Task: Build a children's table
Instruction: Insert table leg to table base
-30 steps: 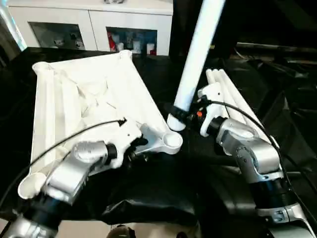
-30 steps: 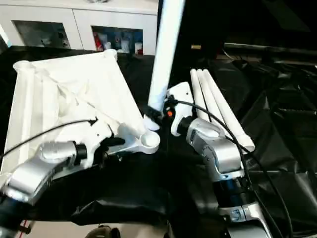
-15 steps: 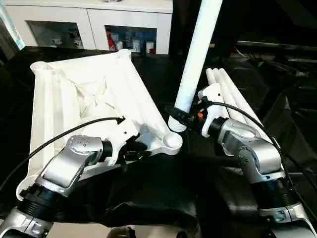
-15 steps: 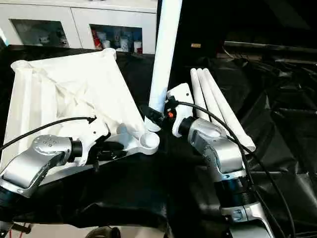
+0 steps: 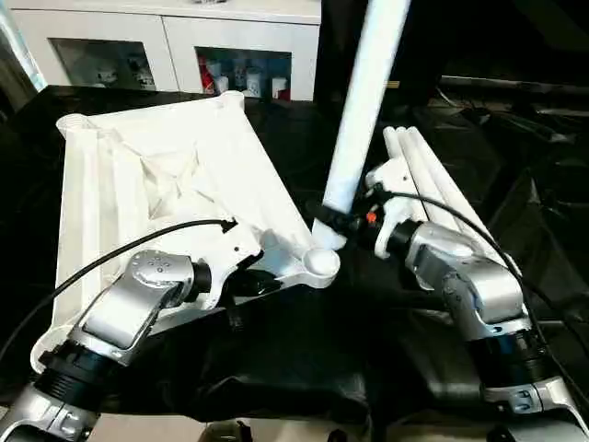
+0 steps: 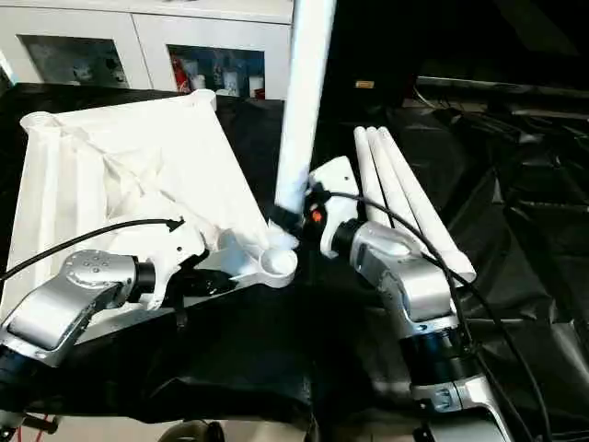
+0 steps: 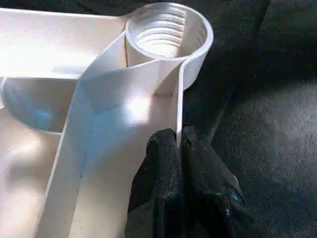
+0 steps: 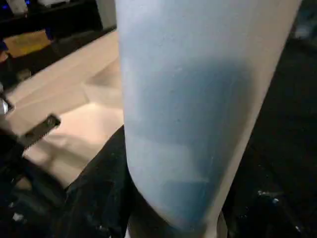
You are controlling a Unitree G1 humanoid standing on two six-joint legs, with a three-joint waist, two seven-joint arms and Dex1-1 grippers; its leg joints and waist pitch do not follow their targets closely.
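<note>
The white table top (image 5: 156, 175) lies upside down on black sheeting, ribbed underside up. My left gripper (image 7: 179, 148) is shut on the rim wall of the top, just left of the near corner socket (image 5: 321, 261), which gapes threaded and hollow (image 7: 167, 30). My right gripper (image 5: 324, 218) is shut on a long white leg (image 5: 361, 101), held nearly upright. The leg's lower end hangs just above and slightly right of that socket. Three more white legs (image 6: 405, 198) lie side by side to the right.
A white cabinet (image 5: 166, 41) with glass doors stands behind the table top. Black sheeting (image 6: 515, 212) covers the whole work surface and wrinkles at the right. Cables run along both silver forearms.
The right gripper has kept the leg in about the same place and at about the same tilt. The left gripper has kept its hold on the rim.
</note>
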